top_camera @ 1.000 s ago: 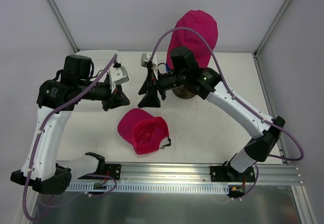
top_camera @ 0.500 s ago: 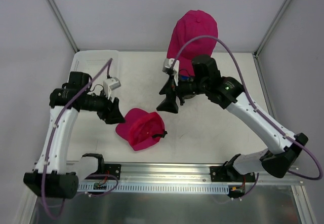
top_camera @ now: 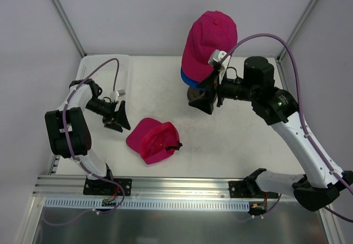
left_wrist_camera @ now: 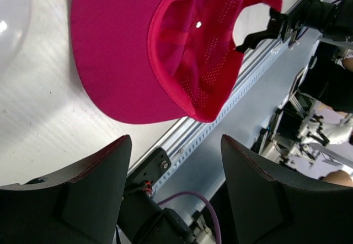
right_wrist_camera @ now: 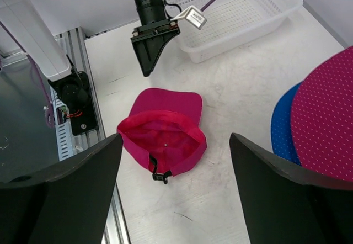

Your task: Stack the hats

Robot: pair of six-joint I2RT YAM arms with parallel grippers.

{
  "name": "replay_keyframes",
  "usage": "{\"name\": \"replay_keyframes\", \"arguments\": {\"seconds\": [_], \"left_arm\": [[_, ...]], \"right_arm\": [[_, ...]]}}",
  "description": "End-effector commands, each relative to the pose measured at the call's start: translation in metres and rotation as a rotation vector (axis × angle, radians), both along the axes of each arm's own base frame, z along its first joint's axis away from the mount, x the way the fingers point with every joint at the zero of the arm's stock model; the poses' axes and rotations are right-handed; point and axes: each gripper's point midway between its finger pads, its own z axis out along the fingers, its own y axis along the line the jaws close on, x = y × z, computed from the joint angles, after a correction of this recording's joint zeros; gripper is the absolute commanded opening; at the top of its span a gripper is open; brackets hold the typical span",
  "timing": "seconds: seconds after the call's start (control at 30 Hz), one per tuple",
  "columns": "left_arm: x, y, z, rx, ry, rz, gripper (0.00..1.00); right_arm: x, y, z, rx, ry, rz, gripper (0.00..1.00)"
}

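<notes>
A magenta hat [top_camera: 209,37] sits on top of a blue hat [top_camera: 187,79], both on the mannequin head at the back. Their brims, blue [right_wrist_camera: 284,123] and magenta [right_wrist_camera: 326,117], show at the right of the right wrist view. A second magenta hat [top_camera: 154,141] [right_wrist_camera: 163,131] [left_wrist_camera: 160,51] lies upside down on the table, its strap buckle toward the right. My left gripper [top_camera: 117,117] [left_wrist_camera: 175,140] [right_wrist_camera: 154,51] stands open just left of that hat, holding nothing. My right gripper [top_camera: 205,98] [right_wrist_camera: 176,138] is open and empty beside the mannequin, looking down at the loose hat.
A white perforated basket [right_wrist_camera: 237,12] [top_camera: 103,62] stands at the table's back left corner. The mannequin's dark stand [top_camera: 194,95] is right by my right gripper. An aluminium rail [top_camera: 182,187] runs along the front edge.
My left gripper has opened and its arm has folded back to the left. My right arm has pulled away to the right, toward the mannequin. The loose hat shifted slightly.
</notes>
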Motion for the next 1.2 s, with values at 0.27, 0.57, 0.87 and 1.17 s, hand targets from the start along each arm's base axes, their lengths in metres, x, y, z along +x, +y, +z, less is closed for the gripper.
{"name": "replay_keyframes", "arguments": {"seconds": [0.27,0.57,0.87,1.17], "left_arm": [[-0.037,0.005,-0.035,0.045,-0.011,-0.178,0.69],[0.021,-0.054,0.032,0.085,-0.418,-0.475,0.67],[0.091,-0.065,0.040,0.078,-0.660,-0.779,0.66],[0.121,-0.086,0.006,-0.114,-0.794,-0.957,0.67]], "right_arm": [[0.016,-0.019,0.011,0.023,-0.039,-0.086,0.84],[0.016,-0.020,0.007,0.024,-0.019,-0.078,0.85],[0.019,-0.028,-0.001,0.019,-0.002,-0.089,0.86],[0.025,-0.045,-0.003,0.028,0.004,-0.131,0.86]]}}
